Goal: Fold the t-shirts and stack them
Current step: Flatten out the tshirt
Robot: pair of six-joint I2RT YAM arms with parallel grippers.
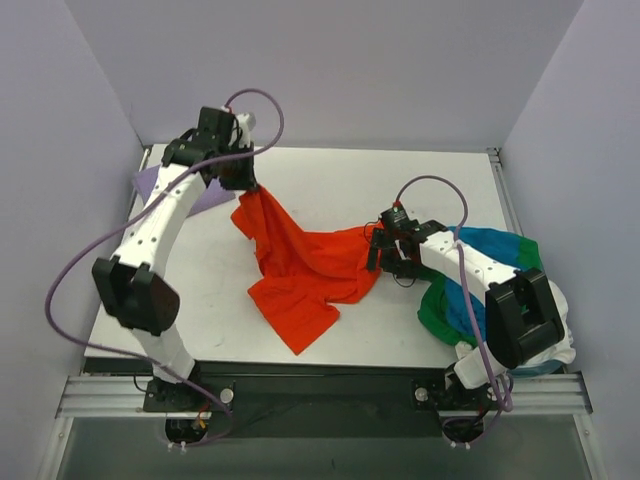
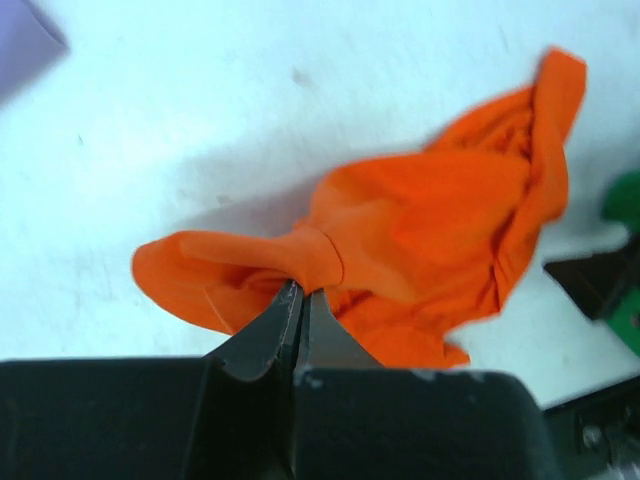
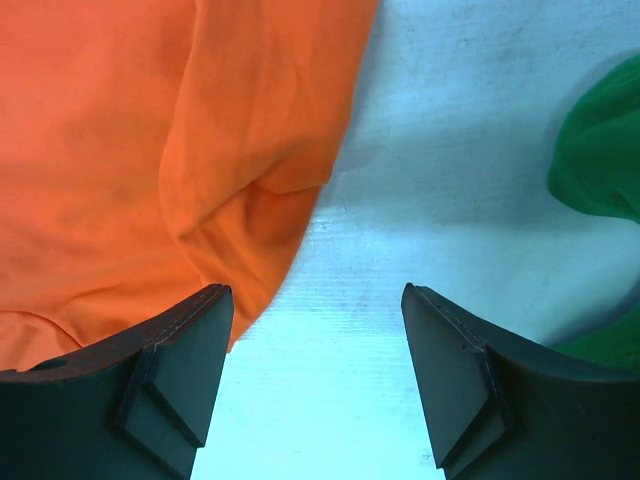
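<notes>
An orange-red t-shirt (image 1: 305, 268) lies crumpled across the middle of the table. My left gripper (image 1: 247, 186) is shut on its far left corner, and the wrist view shows the pinched cloth (image 2: 310, 255) bunched at the gripper (image 2: 303, 290). My right gripper (image 1: 378, 252) hangs open at the shirt's right edge (image 3: 250, 200), with bare table between its fingers (image 3: 205, 330). A green t-shirt (image 1: 436, 310) and a blue t-shirt (image 1: 490, 243) lie heaped under the right arm. A lavender t-shirt (image 1: 150, 182) lies flat at the far left, partly hidden by the left arm.
White cloth (image 1: 555, 352) shows at the right arm's base, beside the heap. The table (image 1: 330, 185) has a metal rail along its near edge (image 1: 320, 390). Grey walls stand close on three sides.
</notes>
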